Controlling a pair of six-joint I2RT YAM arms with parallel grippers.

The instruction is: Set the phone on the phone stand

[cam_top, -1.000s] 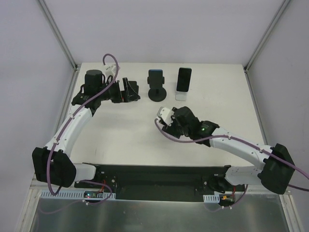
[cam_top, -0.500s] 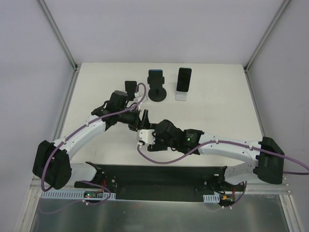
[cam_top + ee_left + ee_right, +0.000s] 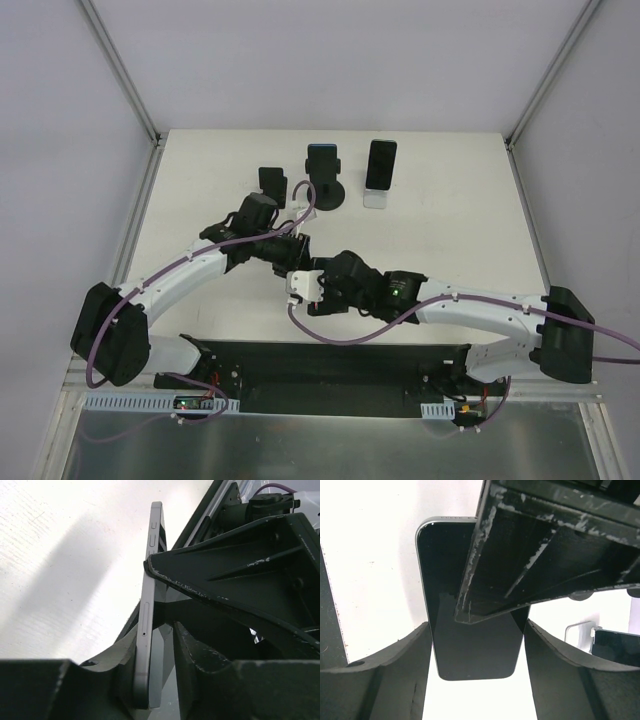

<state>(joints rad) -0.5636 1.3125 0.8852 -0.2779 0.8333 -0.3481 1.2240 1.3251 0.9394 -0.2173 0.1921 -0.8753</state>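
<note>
Phone: you have the phone [image 3: 470,650] lifted off the table [image 3: 450,220], near its middle, where the two arms meet.
Right gripper: your right gripper [image 3: 476,625] is closed on the phone, one finger against each long edge, at the phone's lower end.
Left gripper: your left gripper [image 3: 152,645] is still closing around the phone's faces, not yet gripping it. One of its fingers [image 3: 520,565] is just in front of the upper screen.
Black phone stand: the black phone stand [image 3: 272,183] sits at the far side, well apart from the phone.
Neighbours: right of it you see a round-base stand [image 3: 322,192] carrying a blue-edged phone, then a white stand [image 3: 375,200] carrying a dark phone.
In the way: your left arm's wrist and its purple cable [image 3: 308,200] sit between the held phone and the stands, the cable looping just beside the round-base stand.
</note>
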